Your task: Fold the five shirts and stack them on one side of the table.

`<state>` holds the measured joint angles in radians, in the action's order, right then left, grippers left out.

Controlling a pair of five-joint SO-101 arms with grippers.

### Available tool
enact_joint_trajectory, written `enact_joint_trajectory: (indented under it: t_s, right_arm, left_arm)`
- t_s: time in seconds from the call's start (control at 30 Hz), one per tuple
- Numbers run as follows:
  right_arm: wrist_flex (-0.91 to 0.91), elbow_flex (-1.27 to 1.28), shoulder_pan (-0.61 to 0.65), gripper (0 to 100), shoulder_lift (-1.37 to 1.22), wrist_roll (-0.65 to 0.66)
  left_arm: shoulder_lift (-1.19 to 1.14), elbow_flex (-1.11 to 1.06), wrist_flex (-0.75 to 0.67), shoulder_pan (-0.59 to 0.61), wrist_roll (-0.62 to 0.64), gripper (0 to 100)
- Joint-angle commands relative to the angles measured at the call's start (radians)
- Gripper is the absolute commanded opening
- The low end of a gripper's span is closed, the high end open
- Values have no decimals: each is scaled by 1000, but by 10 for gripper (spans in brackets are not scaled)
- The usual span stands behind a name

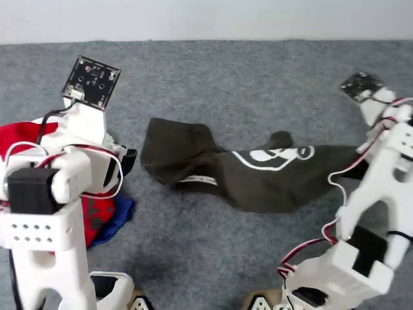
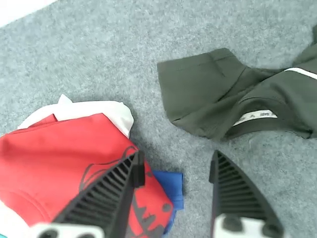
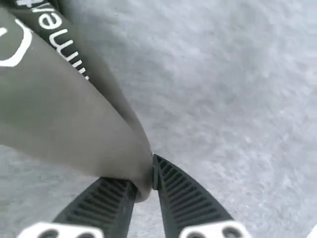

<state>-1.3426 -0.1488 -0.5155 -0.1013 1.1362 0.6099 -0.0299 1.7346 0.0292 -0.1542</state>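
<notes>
Olive shirt pinched by right gripper (angled low) | left gripper spread; pointing down beside red shirt

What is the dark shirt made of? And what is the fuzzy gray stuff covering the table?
The dark shirt looks like soft knit cloth, probably cotton, with a matte finish. It droops, wrinkles, and bunches where the right gripper pinches it. The table cover looks like gray felt or short carpet, since its surface is speckled, fuzzy and dull.
</notes>
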Motion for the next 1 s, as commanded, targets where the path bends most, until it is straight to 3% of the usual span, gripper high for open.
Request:
enact_joint_trajectory:
  t_s: [0.0, 0.17, 0.23, 0.4, 0.53, 0.67, 0.97]
  right_arm:
    - [15, -58, -35, 49, 15, -66]
    - [-111, -110, -28, 282, 96, -222]
    - [-148, -133, -18, 329, 130, -288]
    - [-311, -143, 97, 321, 186, -379]
    - [-443, -141, 280, 222, 151, -482]
    - [-452, -94, 437, 151, 119, -552]
    - [-450, 155, 711, 273, 114, -563]
  left_arm:
    - [35, 5, 20, -3, 11, 209]
    - [29, 4, 20, -3, 9, 209]
    - [29, 4, 20, -3, 9, 209]
    - [29, 2, 20, -3, 11, 209]
    - [28, 2, 20, -3, 11, 209]
    - [28, -19, 20, 0, 6, 209]
    - [29, -61, 18, 6, 6, 210]
